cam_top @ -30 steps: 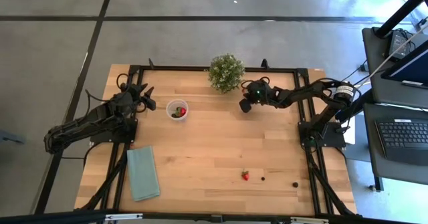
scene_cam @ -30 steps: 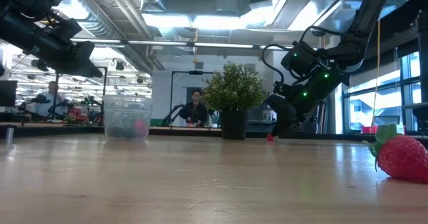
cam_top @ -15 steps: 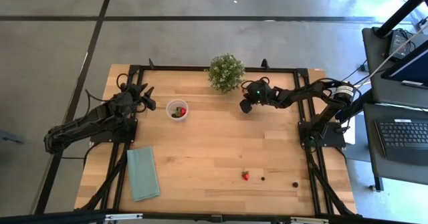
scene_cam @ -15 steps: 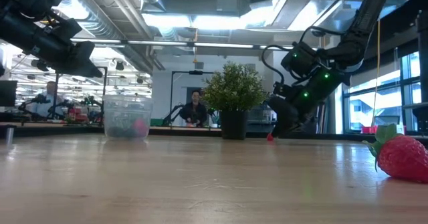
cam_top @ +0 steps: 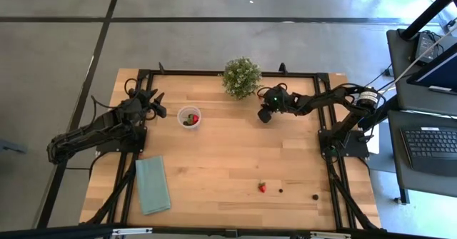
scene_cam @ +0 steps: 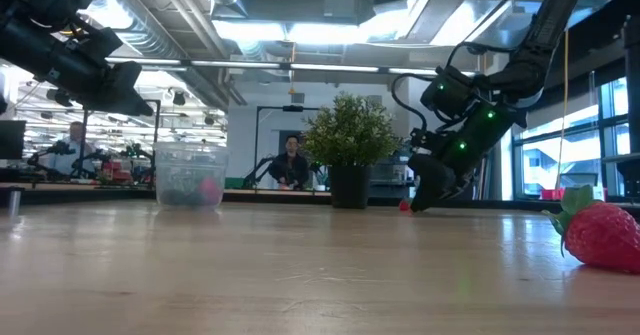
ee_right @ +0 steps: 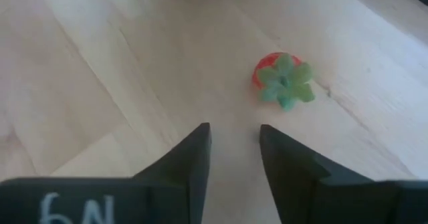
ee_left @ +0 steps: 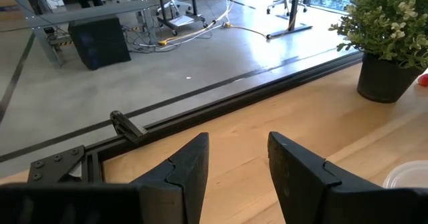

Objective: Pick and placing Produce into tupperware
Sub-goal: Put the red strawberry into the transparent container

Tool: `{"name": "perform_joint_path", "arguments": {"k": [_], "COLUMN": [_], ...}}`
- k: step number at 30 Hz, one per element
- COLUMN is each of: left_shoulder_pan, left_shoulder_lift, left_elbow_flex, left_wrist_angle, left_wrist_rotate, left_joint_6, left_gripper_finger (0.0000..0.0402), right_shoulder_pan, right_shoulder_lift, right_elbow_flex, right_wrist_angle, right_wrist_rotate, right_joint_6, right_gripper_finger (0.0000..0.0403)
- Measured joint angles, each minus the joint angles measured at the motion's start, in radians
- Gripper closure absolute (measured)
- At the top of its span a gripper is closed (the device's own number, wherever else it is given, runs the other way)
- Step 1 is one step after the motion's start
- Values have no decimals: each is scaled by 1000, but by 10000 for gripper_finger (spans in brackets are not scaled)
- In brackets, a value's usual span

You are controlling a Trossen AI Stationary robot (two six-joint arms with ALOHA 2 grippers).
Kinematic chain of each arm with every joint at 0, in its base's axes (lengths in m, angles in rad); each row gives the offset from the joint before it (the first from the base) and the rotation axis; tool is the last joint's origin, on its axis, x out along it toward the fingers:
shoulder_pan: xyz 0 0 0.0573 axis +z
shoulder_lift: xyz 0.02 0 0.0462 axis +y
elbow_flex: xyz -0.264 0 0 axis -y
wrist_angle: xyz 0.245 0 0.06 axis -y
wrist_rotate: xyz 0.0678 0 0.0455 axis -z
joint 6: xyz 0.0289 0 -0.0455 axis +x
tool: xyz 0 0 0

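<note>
My right tool hangs low over the counter near the potted plant, its fingers spread with a narrow gap and nothing between them. Just ahead of the tips, on the bare wood, lies a small strawberry, red body mostly hidden under its green leafy cap, which faces up at my wrist camera. It sits a little off the line of the gap, so I judge I need a small sideways correction before descending.

I expect it to be light and soft, easily bruised, and apt to roll or skid if one finger touches first. I would close on the red flanks below the cap, gently, with both fingers arriving together.

My left tool waits at the counter's left edge, fingers apart and empty, beside the tupperware, which already shows red and dark pieces inside. Three more pieces lie well apart near the front edge: another strawberry and two dark berries. A teal cloth lies front left.
</note>
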Motion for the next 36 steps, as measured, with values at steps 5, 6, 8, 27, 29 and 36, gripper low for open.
{"name": "perform_joint_path", "arguments": {"k": [5,6,8,27,29,36], "left_shoulder_pan": [0,0,0,0,0,0], "left_shoulder_lift": [0,0,0,0,0,0], "left_elbow_flex": [0,0,0,0,0,0], "left_wrist_angle": [0,0,0,-1,-2,-3], "left_wrist_rotate": [-20,-20,-20,-20,-19,-14], "left_joint_6": [0,0,0,0,0,0], "left_gripper_finger": [257,257,257,257,257,257], "right_shoulder_pan": [0,0,0,-5,-12,-31], "right_shoulder_lift": [0,0,0,1,1,1], "right_elbow_flex": [0,0,0,47,47,47], "right_wrist_angle": [-2,-2,-2,-21,-33,-43], "right_wrist_rotate": [0,4,28,122,125,125], "right_joint_6": [2,2,8,-3,-3,0], "right_gripper_finger": [241,236,226,188,188,188]}}
